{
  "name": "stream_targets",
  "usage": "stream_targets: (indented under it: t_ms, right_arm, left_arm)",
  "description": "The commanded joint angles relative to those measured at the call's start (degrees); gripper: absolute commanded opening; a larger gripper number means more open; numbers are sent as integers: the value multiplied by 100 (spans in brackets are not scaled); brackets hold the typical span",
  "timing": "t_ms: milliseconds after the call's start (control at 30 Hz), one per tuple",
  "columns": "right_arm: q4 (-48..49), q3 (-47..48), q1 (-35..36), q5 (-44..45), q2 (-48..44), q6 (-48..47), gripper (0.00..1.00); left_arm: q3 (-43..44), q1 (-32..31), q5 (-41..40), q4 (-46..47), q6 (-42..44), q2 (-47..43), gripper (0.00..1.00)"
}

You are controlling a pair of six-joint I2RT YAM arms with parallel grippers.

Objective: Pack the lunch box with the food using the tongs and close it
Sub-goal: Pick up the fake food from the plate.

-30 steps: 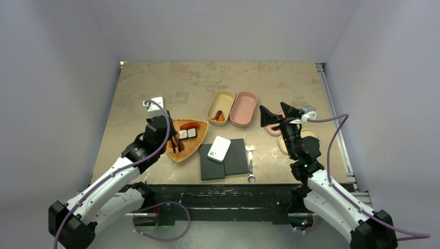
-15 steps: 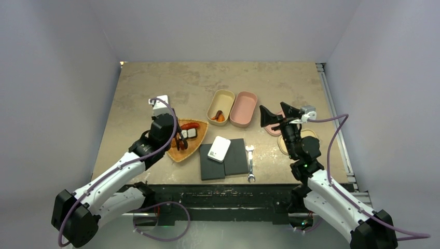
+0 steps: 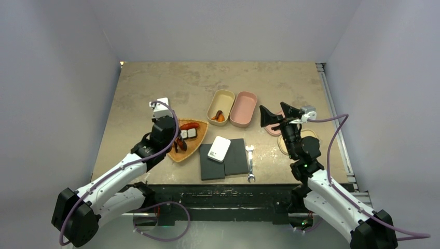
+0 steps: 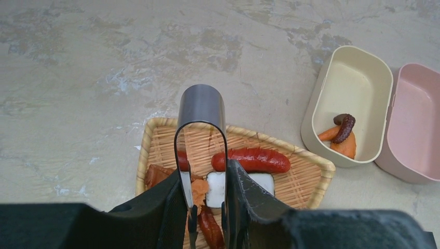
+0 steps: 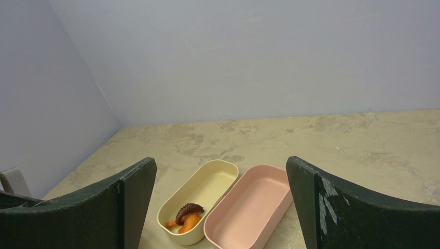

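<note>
Wicker tray at lower centre of the left wrist view, directly under the left gripper. Slid lower and rightward over that tray within the last second, going by the overhead view. Kept the tongs pinched between the dark fingers, but with the squeeze eased a little, probably letting the two thin arms spring slightly apart. Straddled a reddish-brown sausage piece with those arms, tips low at the bottom edge; not yet nipped, by the look of it. Just right of that, red sausage and a black-and-white piece. Read as lining up for the next pick, squeeze to follow.

Further right, cream lunch box, already loaded with a brown curl and an orange bit; pink half touching it, without food, not closed. At centre right of the overhead view, right gripper spread wide, held nothing, stayed put.
</note>
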Motion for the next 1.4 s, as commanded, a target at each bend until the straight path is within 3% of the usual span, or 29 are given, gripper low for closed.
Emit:
stream_targets:
  t_ms: [0,67,200,833,1100,1367]
  right_arm:
    - [261,-41,7,-70,-12,-54,99]
    - [264,-37,4,-57,3,-54,99]
    - [272,-33,2,-70,36,-57,99]
    - [278,-41,4,-36,54,-62,99]
    - [270,-42,6,-40,15,-62,99]
    - [256,-49,-1,-33,-45,-62,99]
  left_arm:
    - [-66,27,-234,652,252,54,28]
    - [-96,20,-218,766,300,88,22]
    - [-53,20,-320,810,364,32,0]
    - [1042,26,274,-1309,113,-600,0]
    - [1468,21,583,-1431,195,-563,0]
    - [2185,19,1094,-1198,493,41,0]
